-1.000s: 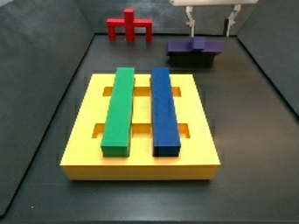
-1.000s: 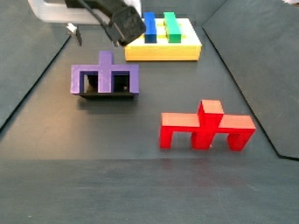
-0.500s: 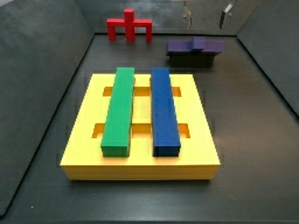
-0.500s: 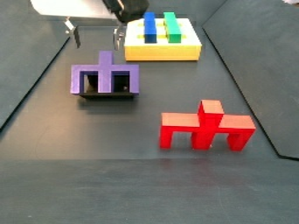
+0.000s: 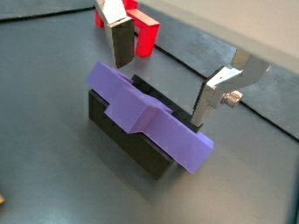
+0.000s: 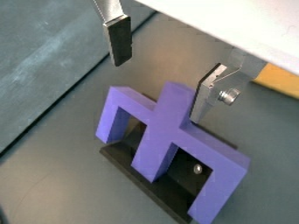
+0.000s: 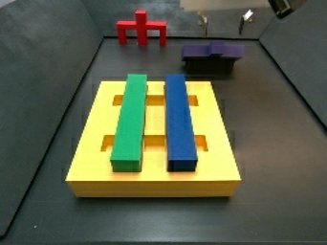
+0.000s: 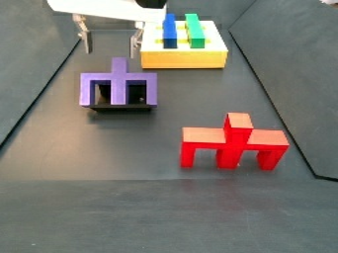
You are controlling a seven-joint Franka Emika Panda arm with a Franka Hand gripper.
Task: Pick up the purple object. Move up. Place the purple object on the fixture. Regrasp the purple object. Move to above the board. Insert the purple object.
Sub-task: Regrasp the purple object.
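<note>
From where I am standing, the purple object (image 8: 121, 89) is standing upright in the fixture (image 8: 122, 107), with its crossbar, two end legs and central stem all showing in a side view. The fixture is sitting on the dark bench (image 8: 158, 198) toward the left. The hand (image 8: 111, 38) is hanging just above and behind the piece, its fingers (image 8: 87, 37) spread apart and gripping nothing; clear air is showing between them and the purple plastic. In a wrist view the two silver plates (image 5: 117, 39) are standing on either side of the purple object (image 5: 149, 114) without touching it, and the black fixture (image 5: 135, 140) is peeking out under the piece.

Further right, the red piece (image 8: 232, 145) is standing upright on the bench, well apart from the fixture. Behind the hand, the yellow board (image 8: 185, 54) is carrying its green bar (image 8: 193, 28) and blue bar (image 8: 171, 29) side by side.

From a side view, the board (image 7: 153, 134) is filling the foreground, the purple object (image 7: 213, 50) is resting on the fixture (image 7: 211, 66) beyond it, and the hand (image 7: 225, 16) is poised over them at the top edge.
</note>
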